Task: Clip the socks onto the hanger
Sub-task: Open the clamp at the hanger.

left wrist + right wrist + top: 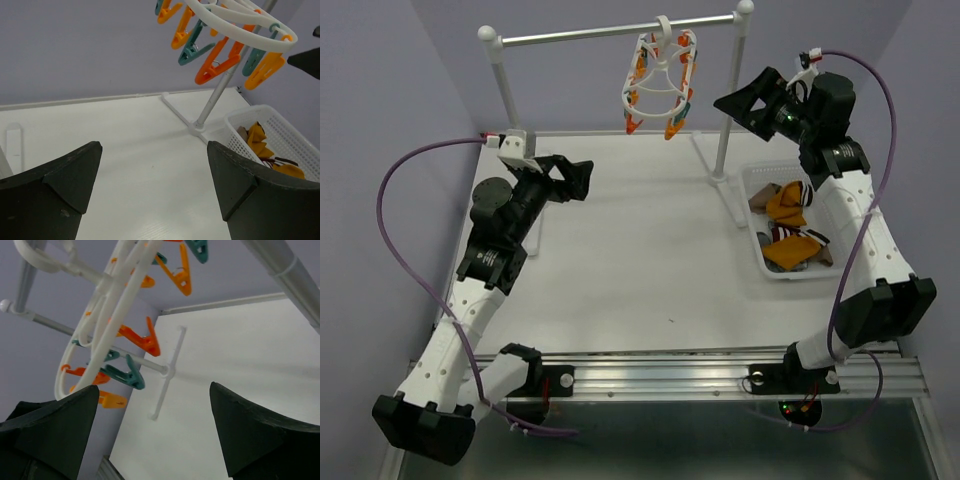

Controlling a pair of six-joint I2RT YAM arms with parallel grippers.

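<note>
The white oval hanger (660, 85) with orange and teal clips hangs by its hook from the silver rail at the back. Nothing is clipped to it. The socks (790, 205), mustard-orange with striped cuffs among brown and tan ones, lie in the white basket (750, 178) at the right. My left gripper (582, 180) is open and empty over the table's left side, pointing right; its wrist view shows the hanger (240, 20) above and the socks (257, 137) at the right. My right gripper (735, 105) is open and empty, raised just right of the hanger (115, 305).
The silver rail (620, 32) rests on two white posts (730, 100) with flat feet on the table. The right post stands between the hanger and the basket. A small white block (515, 150) sits on my left gripper. Purple cables loop beside both arms.
</note>
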